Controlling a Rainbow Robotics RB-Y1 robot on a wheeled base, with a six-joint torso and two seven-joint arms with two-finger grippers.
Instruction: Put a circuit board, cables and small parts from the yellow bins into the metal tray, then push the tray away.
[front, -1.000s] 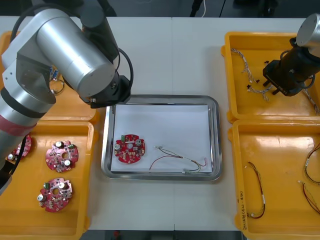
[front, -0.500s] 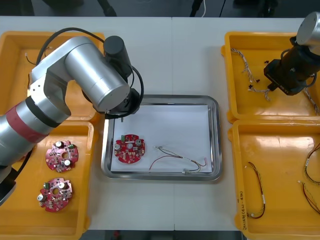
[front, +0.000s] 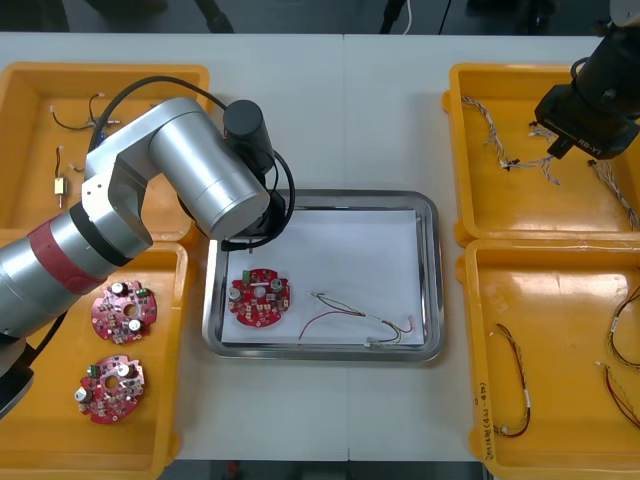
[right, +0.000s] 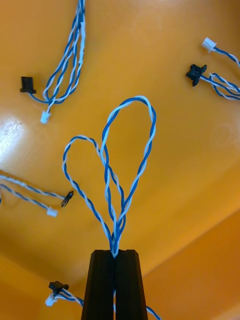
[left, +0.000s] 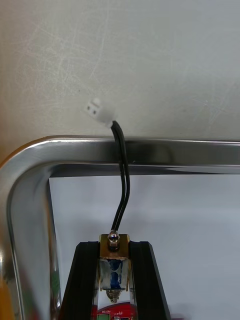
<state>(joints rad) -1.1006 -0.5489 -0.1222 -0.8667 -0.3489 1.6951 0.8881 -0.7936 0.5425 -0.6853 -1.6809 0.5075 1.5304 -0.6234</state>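
Metal tray (front: 431, 280) is sitting mid-table, white inside; we are placing everything else by it. Inside it, toward its left near part, one round red circuit board (front: 260, 297) is lying flat. A red and yellow cable (front: 360, 325) is trailing from beside the board toward the tray's right near corner, also inside.

Left gripper (left: 114, 244) is hanging over the tray's left far corner, within the rim. We are seeing its fingers (left: 85, 280) clenched on a small metal part (left: 113, 270), standing apart by its width. A black cable (left: 120, 185) is rising from that part and crossing over the tray's far rim. Its white connector (left: 99, 112) is sitting beyond the rim, over the bare table (front: 330, 110).

Right gripper (right: 115, 251) is working well to the right of the tray, over the far right yellow bin (front: 480, 200). Its fingers (right: 102, 285) are pressing together on a twisted blue and white cable (right: 127, 150), pinching two loops where they meet. The loops are fanning out from the fingertips above the bin floor. Other blue and white cables (right: 65, 75) are lying on that floor around them.

Left of the tray, the near left yellow bin (front: 150, 430) is holding at least three circuit boards (front: 125, 310). Right of the tray, the near right yellow bin (front: 560, 300) is holding red and yellow cables (front: 515, 390). The far left yellow bin (front: 30, 130) is holding thin black cables (front: 75, 120) and small parts (front: 60, 185).
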